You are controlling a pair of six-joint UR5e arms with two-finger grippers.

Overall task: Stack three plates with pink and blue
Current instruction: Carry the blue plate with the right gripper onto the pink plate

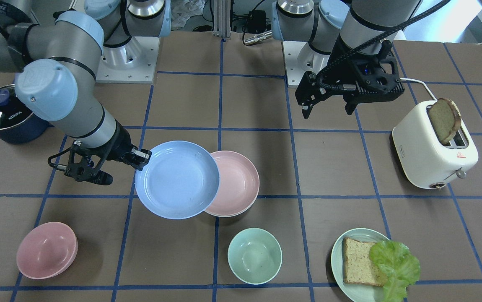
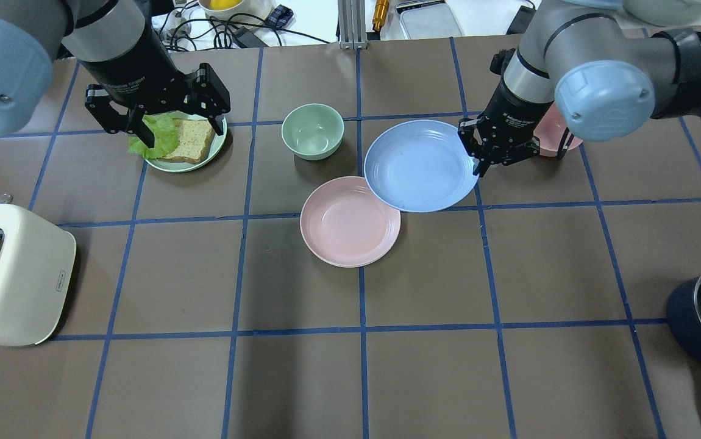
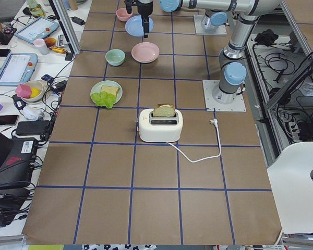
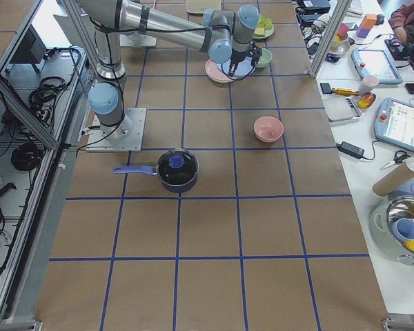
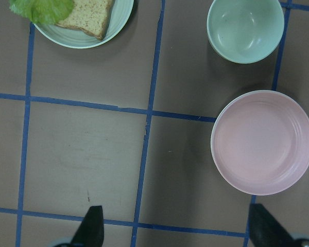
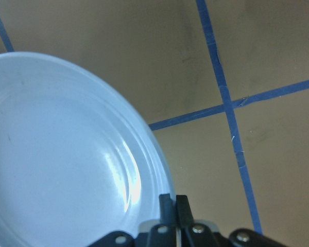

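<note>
My right gripper [image 1: 142, 159] is shut on the rim of the light blue plate [image 1: 178, 180] and holds it above the table; the grip also shows in the right wrist view [image 6: 175, 206]. The blue plate [image 2: 417, 164] overlaps one edge of the pale pink plate [image 2: 350, 221], which lies flat on the table [image 1: 237, 184]. No cream-white plate shows apart from these; I cannot tell whether one lies under the pink plate. My left gripper [image 2: 174, 125] is open and empty, hovering high; its wrist view shows the pink plate [image 5: 262, 142] ahead of the open gripper [image 5: 177, 229].
A mint bowl [image 1: 255, 256] and a pale green plate [image 1: 336, 251] with bread and lettuce sit near the operators' edge. A pink bowl [image 1: 47, 250] sits beyond the right gripper. A cream toaster [image 1: 429, 151] with bread stands at the robot's left, a lidded dark pot [image 1: 2, 113] at its right.
</note>
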